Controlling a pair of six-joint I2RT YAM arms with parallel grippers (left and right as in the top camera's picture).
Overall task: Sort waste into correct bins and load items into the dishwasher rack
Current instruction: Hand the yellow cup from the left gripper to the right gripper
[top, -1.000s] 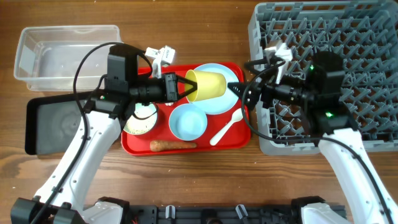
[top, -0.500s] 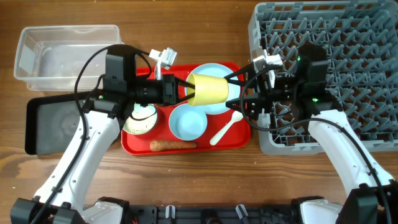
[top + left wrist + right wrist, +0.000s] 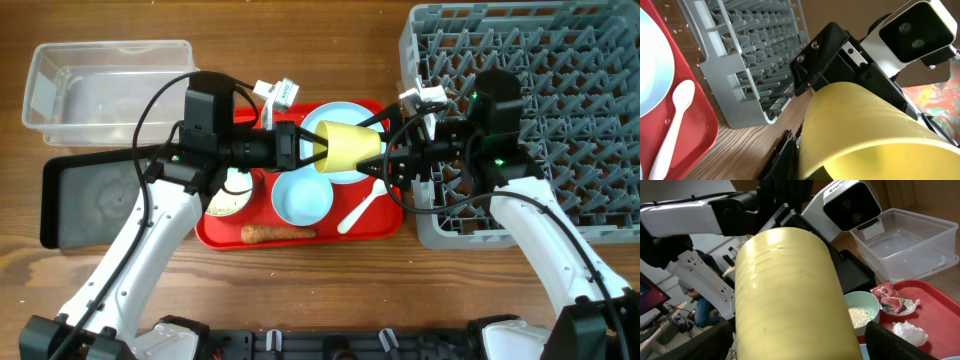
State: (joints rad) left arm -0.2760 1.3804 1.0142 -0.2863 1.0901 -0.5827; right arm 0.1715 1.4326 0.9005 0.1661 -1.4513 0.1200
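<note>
Handing over mid-air, by the look of it. Dishwasher rack sits just right of the red tray, with no dishes visible in it. Pale blue plate lies on the tray's back half. Yellow cup is on its side, lifted over the tray's back right, and has shifted rightward across the tray in the last second. Left claw is clenched on the cup's rim end. Right claw has swung in from the rack side to the tray's right edge. Its fingers are spread either side of the cup's base, released, apparently not pressing yet. Likely meaning: right arm takes the cup for racking. White spoon lies on the tray's front right.
</note>
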